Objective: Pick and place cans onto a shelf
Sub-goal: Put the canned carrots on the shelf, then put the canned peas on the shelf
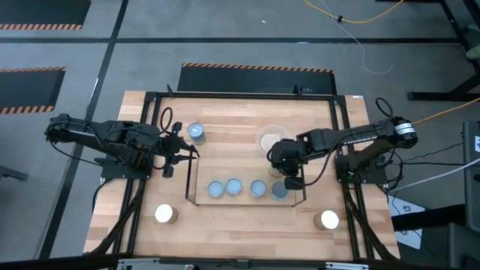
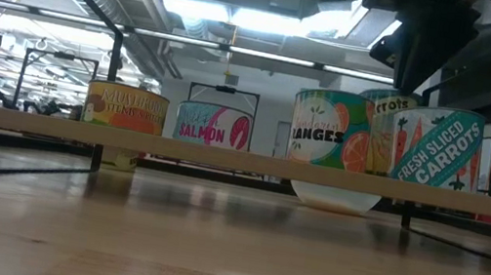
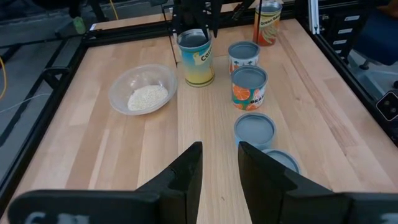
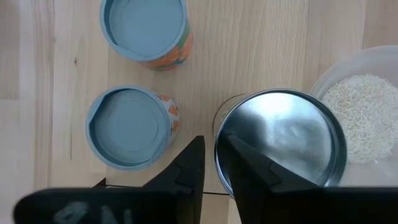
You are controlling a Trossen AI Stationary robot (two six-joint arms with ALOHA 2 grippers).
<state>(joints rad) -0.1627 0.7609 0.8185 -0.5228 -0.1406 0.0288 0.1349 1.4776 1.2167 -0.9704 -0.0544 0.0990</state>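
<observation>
The shelf [image 1: 193,176] stands mid-table with a row of blue-topped cans [image 1: 234,186] on it, which the low view shows as labelled cans [image 2: 331,129]. My right gripper [image 4: 210,149] hangs over the row's right end, pointing down and slightly open. It stands astride the rim of a silver-topped can [image 4: 283,140], which stands upright by the dish; in the left wrist view this is the can [image 3: 196,59] under the gripper. My left gripper [image 3: 219,152] waits open and empty at the shelf's left end [image 1: 187,154]. My right gripper comes from above with one finger [image 4: 249,165] over the silver-topped can's lid and the other [image 4: 189,165] outside its wall. A sliver of wood shows between the outer finger and the rim [image 4: 217,134]. I cannot tell whether the inner finger touches.
A clear dish of pale grains [image 1: 272,139] sits just beyond the right gripper. One blue-topped can [image 1: 196,133] stands on the table just behind the shelf's left end. White-topped cans stand near the front left [image 1: 164,214] and front right [image 1: 328,219]. A black frame [image 1: 240,94] edges the table.
</observation>
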